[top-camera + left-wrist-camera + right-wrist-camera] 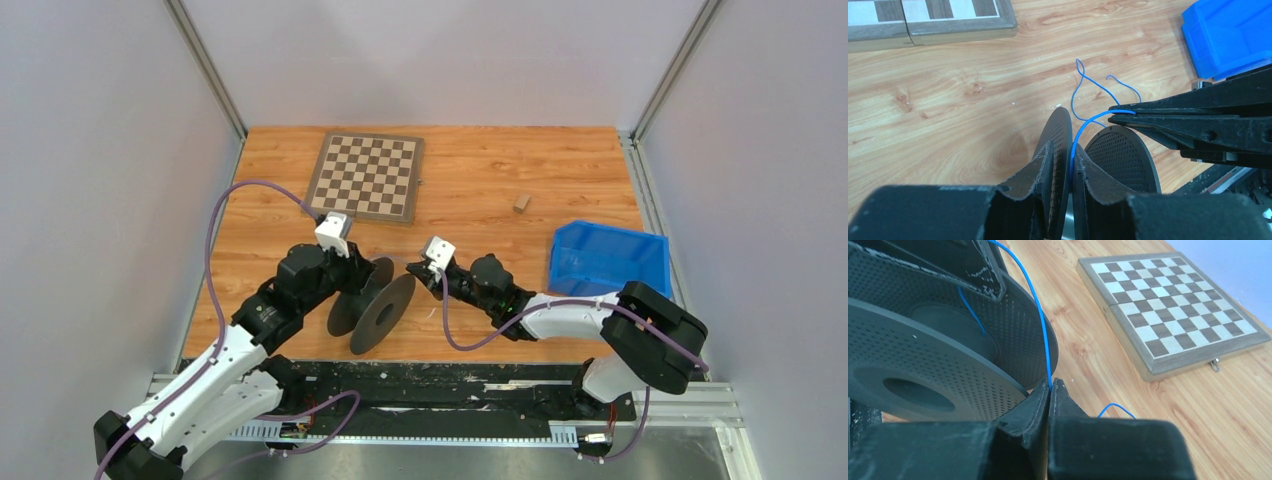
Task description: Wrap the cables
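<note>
I'd hold the limp, light cable [1042, 325] close by the spool [923, 365], where R pincer [1050, 387] clamps it; L pincer [1064, 150] straddles the rim, grip unclear.

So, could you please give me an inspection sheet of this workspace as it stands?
Surface: wooden table, no spills seen.
Job's things: thin blue wire runs from the black spool to the right gripper.
Clutter: chessboard and small wooden block farther back, blue bin on the right.
Grippers: right jaws shut on the wire; left gripper jaws astride the spool's rim, grip unclear.
Cables: purple arm cables loop above the table.
Surroundings: pale walls, metal frame posts.
</note>
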